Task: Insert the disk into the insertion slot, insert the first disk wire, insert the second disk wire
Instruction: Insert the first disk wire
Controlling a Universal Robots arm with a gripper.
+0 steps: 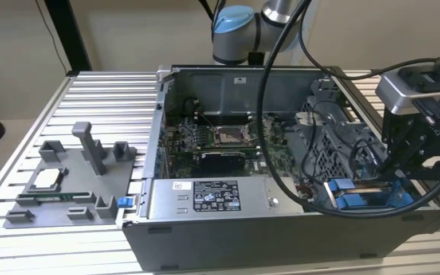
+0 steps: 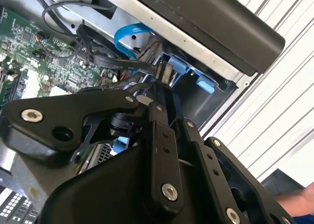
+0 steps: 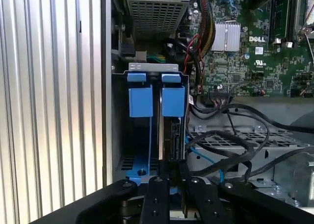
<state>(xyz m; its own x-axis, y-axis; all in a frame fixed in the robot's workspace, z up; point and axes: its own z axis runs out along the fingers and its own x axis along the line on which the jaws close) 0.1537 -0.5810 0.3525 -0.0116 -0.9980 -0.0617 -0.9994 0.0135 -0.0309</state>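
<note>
- An opened computer case point(image 1: 243, 240) is shown lying on a slatted metal table point(image 1: 105, 91). A grey fixture tray point(image 1: 59, 189) is set beside it, toward the exterior view's left.
- The insertion slot point(image 3: 153, 66), marked by two blue latch pieces point(image 3: 140, 94), is located in the case corner toward the exterior view's right, near the power-supply box point(image 1: 204, 197).
- The disk point(image 3: 172, 136) is seen seated on edge in the slot, in the compartment nearer the motherboard point(image 3: 255, 52).
- The gripper point(image 2: 158, 89) is positioned directly over the disk's exposed end. Its jaws are drawn close together, clenched on a black wire connector point(image 2: 165, 72).
- The connector is held at the disk's end; whether it is fully seated cannot be told.
</note>
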